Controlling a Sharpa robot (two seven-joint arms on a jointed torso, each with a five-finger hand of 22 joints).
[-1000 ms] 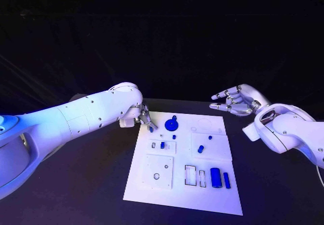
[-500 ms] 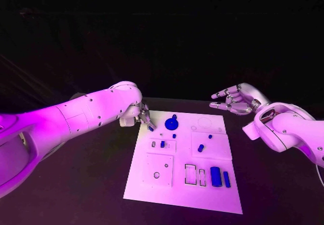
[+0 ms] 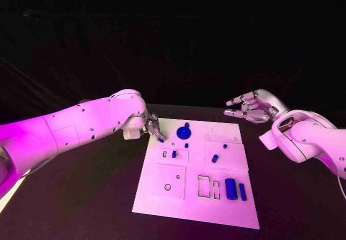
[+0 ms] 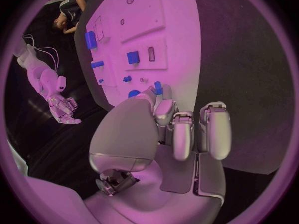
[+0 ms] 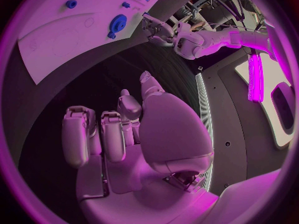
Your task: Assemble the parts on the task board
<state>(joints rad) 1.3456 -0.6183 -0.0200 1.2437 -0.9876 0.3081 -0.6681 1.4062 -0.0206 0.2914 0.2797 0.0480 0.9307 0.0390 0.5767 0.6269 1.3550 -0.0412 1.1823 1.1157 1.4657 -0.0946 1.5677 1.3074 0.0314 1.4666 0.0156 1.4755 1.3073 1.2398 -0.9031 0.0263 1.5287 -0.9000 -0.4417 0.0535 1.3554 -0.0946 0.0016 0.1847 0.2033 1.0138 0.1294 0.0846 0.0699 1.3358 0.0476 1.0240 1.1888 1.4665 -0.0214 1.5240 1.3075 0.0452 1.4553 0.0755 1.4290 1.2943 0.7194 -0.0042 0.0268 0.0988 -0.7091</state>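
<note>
Parts lie scattered over the white task board (image 3: 193, 200) in the middle of the black table (image 3: 86, 200): a blue gear (image 3: 183, 133) near the far edge, a small blue peg (image 3: 214, 158) toward the middle, and two upright-looking blue blocks (image 3: 230, 188) side by side at the near right. The left arm (image 3: 72, 130) reaches in from the left, bent at the wrist so that the left hand (image 3: 150, 126) hangs at the board's far left corner, fingers pointing down and curled together. From the wrist camera a small blue piece (image 4: 158, 87) sits right at a fingertip (image 4: 163, 107), pinched there as far as I can make out, just above the board's edge. The right hand (image 3: 250, 107) is raised off the table beyond the board's far right corner, well apart from it, palm turned inward and fingers spread loosely, grasping nothing. The right arm (image 3: 310, 142) bends back toward the right edge.
</note>
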